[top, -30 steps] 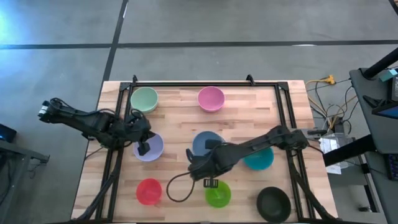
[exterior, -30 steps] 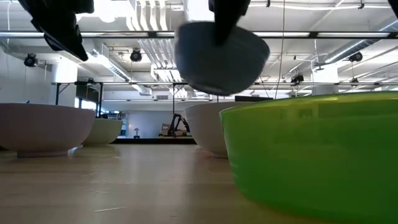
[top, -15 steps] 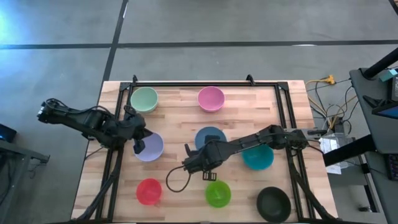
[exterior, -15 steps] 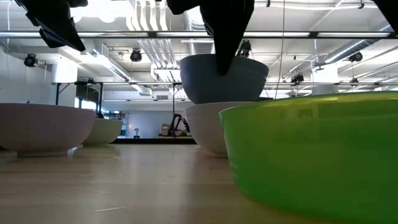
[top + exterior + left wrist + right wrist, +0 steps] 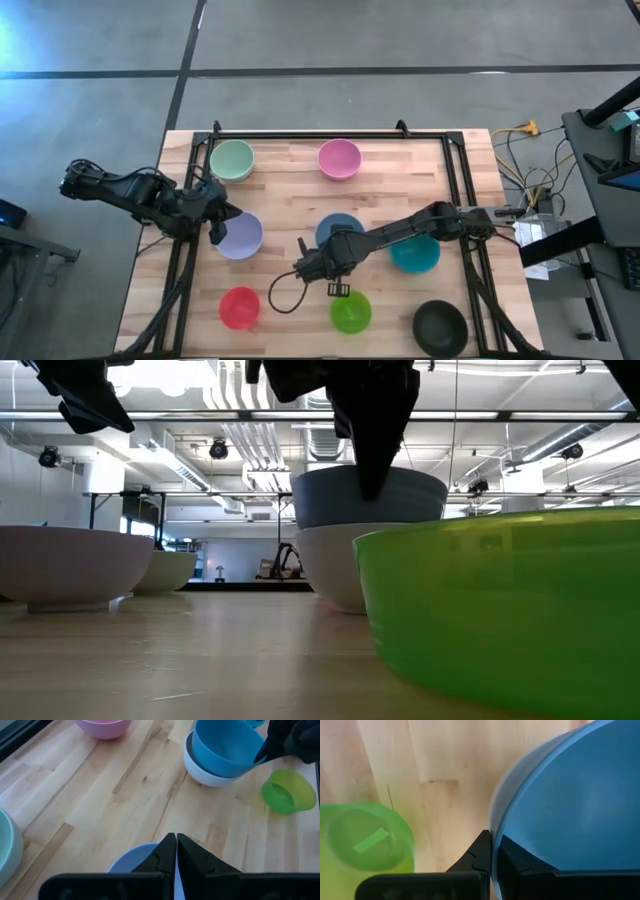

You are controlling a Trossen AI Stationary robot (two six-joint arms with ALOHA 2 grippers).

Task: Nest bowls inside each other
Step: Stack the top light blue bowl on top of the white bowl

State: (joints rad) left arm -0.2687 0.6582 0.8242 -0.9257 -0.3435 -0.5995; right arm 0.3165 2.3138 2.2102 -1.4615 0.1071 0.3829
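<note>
Right gripper (image 5: 492,851) pinched on blue bowl (image 5: 225,747) rim, bowl seated in white bowl (image 5: 200,770) mid-table; left gripper (image 5: 176,851) pressed together, at nine o'clock over lavender bowl (image 5: 243,237); nearer that one.

A: What surrounds the wooden table (image 5: 290,285)?

B: A grey concrete floor (image 5: 90,40) crossed by dark seams. A black frame (image 5: 300,133) borders the tabletop. On one side stands a dark desk (image 5: 600,160), with loose cables (image 5: 530,190) beside it.

A: And the room beyond, in the low view?

B: An open hall: white ceiling ducts (image 5: 240,420), pipes, hanging lamps (image 5: 48,457) and bright overhead light.
</note>
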